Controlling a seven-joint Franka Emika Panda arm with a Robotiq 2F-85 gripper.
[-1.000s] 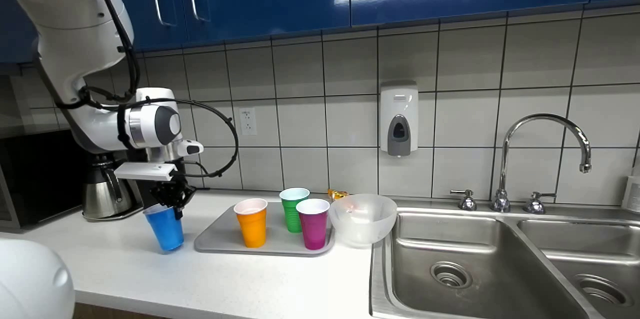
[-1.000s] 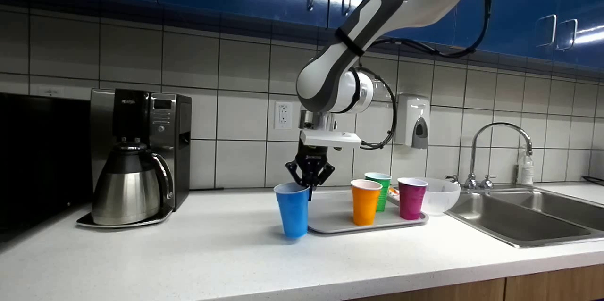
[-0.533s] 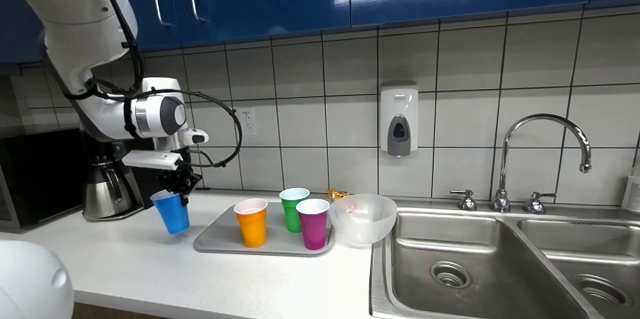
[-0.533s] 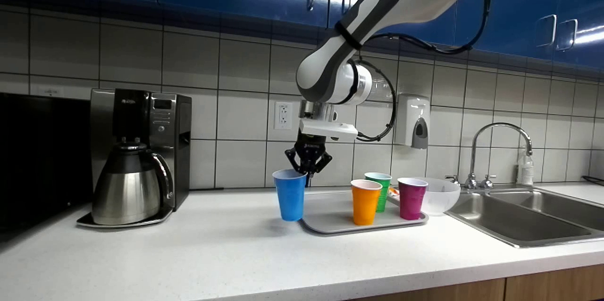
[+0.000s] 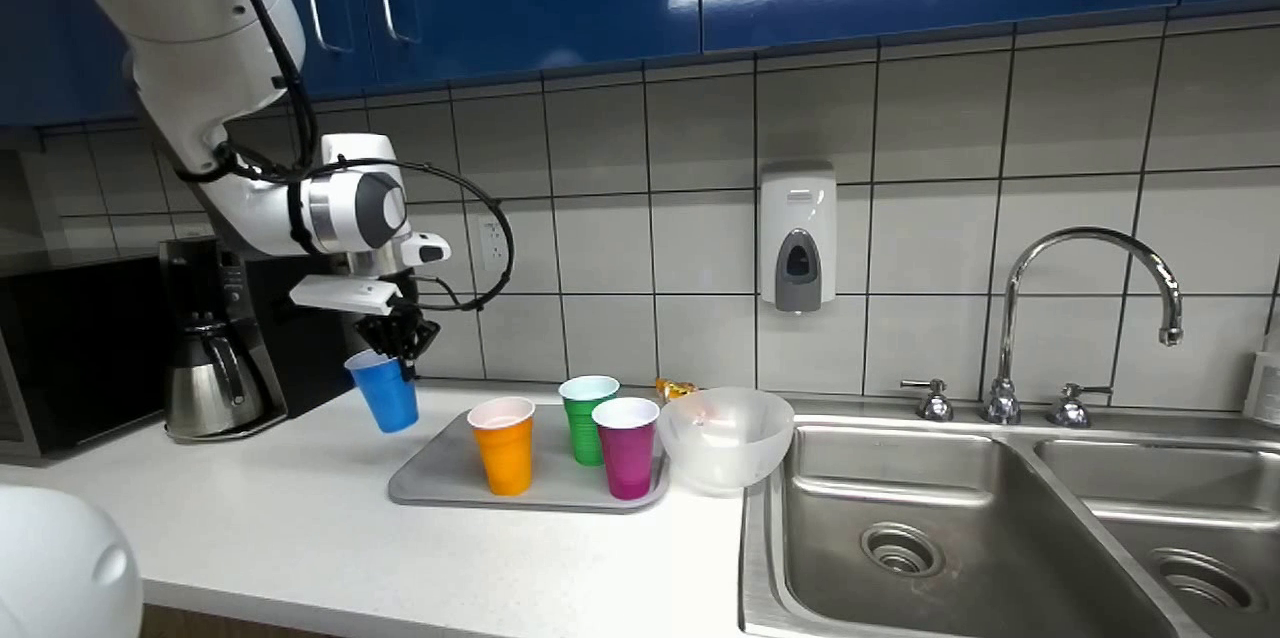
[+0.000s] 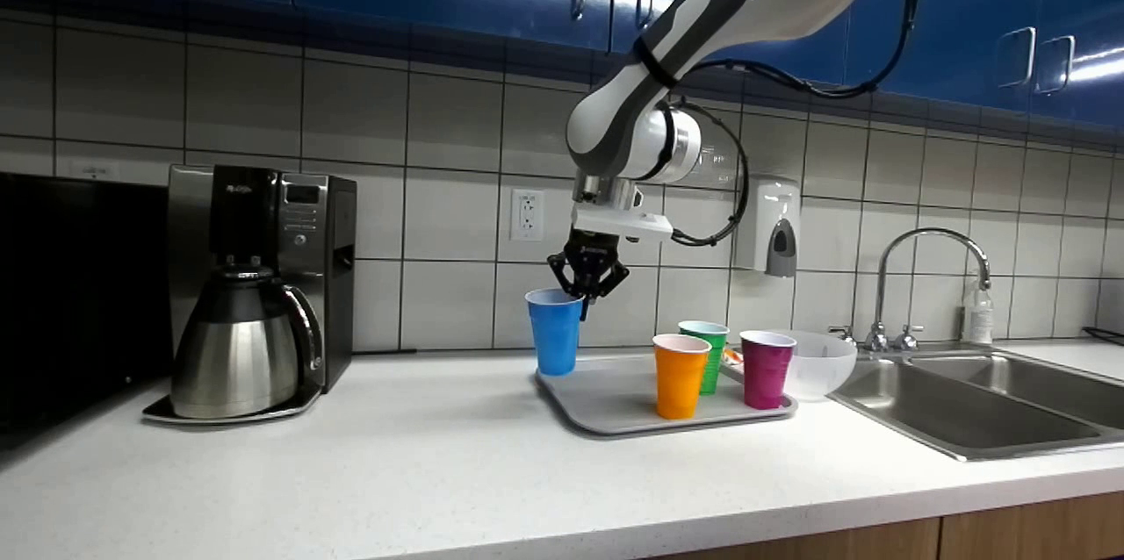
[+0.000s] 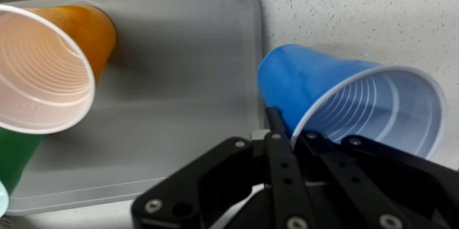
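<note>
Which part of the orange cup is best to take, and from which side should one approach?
I would bring the gripper down from above and pinch the rim of the orange cup on the side away from the green cup and purple cup: it stands upright, mouth up, so one finger can probably go inside. First, the gripper must release the blue cup.

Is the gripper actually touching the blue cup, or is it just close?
Touching. The wrist view shows the gripper pinching the blue cup between its fingers, one inside the cup and one outside.
</note>
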